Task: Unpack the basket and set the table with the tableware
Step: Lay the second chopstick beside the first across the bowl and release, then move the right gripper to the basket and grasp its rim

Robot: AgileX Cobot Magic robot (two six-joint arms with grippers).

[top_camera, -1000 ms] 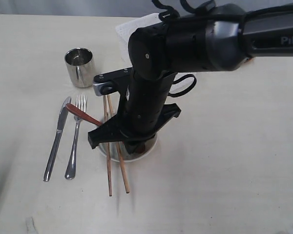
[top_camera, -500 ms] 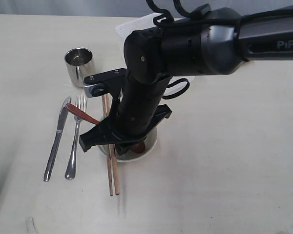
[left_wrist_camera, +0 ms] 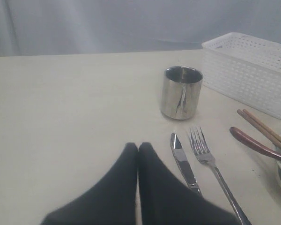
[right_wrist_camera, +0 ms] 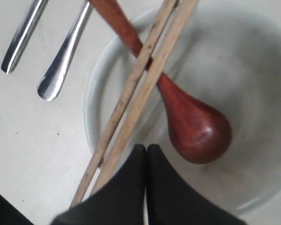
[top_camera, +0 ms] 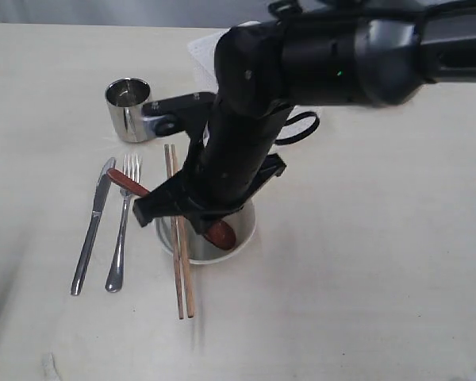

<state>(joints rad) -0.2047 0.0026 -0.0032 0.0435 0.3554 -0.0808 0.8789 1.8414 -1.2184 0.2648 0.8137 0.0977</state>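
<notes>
The white basket is set at the far edge of the worktop and, in the exterior view, is largely hidden behind the right arm. The steel mug is stood upright between the basket and the cutlery, apart from both. The knife and fork are laid side by side toward the left edge, handles pointed at the near edge.

Just beside the fork, the off-white bowl is placed on the worktop. The head of the red-brown spoon is rested inside the bowl, and its handle is carried out over the rim toward the fork. The two chopsticks are laid together across the bowl's rim and over the spoon's handle, with their ends pointed at the near edge.

The right jaws are seen pressed together with nothing between them, held over the bowl close by the chopsticks; whether these are touched cannot be told. The left jaws are likewise brought together with nothing held, over bare worktop near the knife.
</notes>
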